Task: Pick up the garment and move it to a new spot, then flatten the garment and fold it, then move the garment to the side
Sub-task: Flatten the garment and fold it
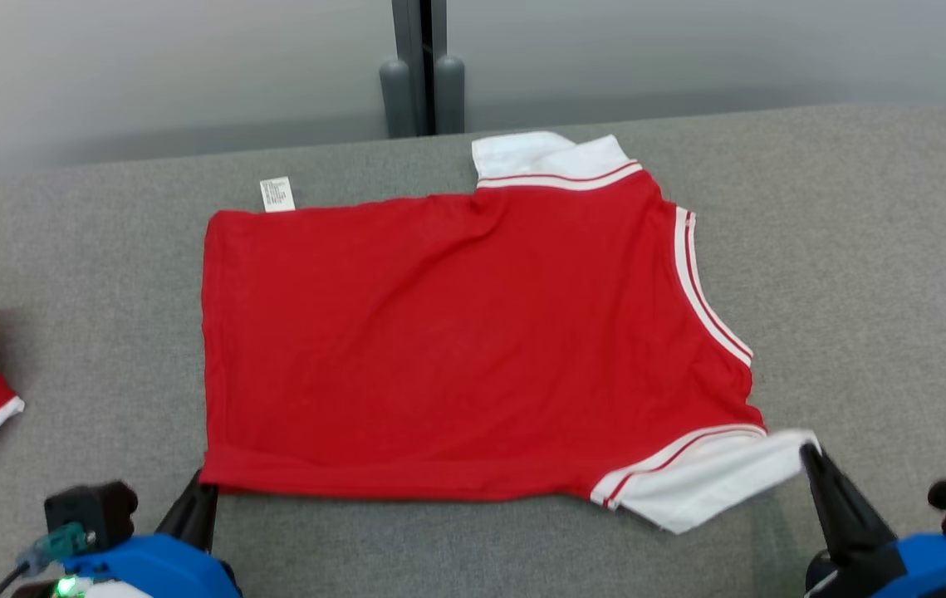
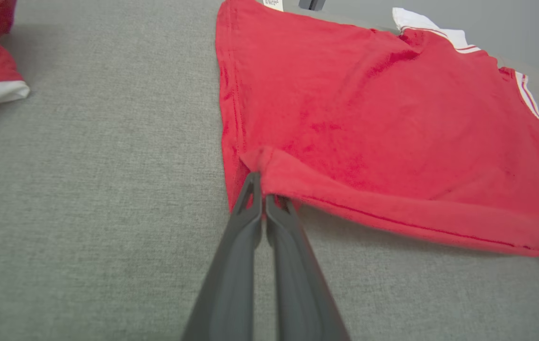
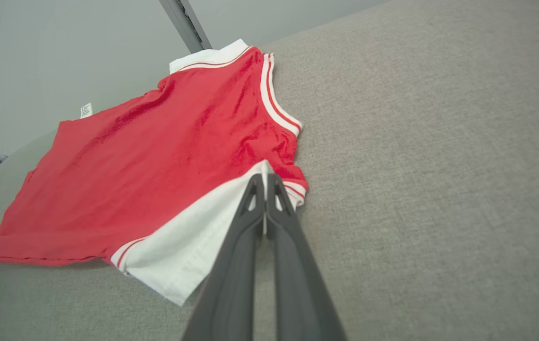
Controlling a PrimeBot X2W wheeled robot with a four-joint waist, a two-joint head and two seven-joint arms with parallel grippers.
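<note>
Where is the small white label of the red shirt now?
In the head view, the label sticks out at the far left corner of the shirt, on the grey surface, left of the far white sleeve.

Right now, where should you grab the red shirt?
Grab the red shirt by its two near corners, coming from the near edge. It lies flat, so those corners probably lift easiest: the left gripper pinches the hem corner, the right gripper the white sleeve.

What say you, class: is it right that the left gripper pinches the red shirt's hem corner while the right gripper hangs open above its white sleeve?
No: the right gripper is shut on the white sleeve, as the right wrist view shows. The left gripper does pinch the red shirt's hem corner.
</note>
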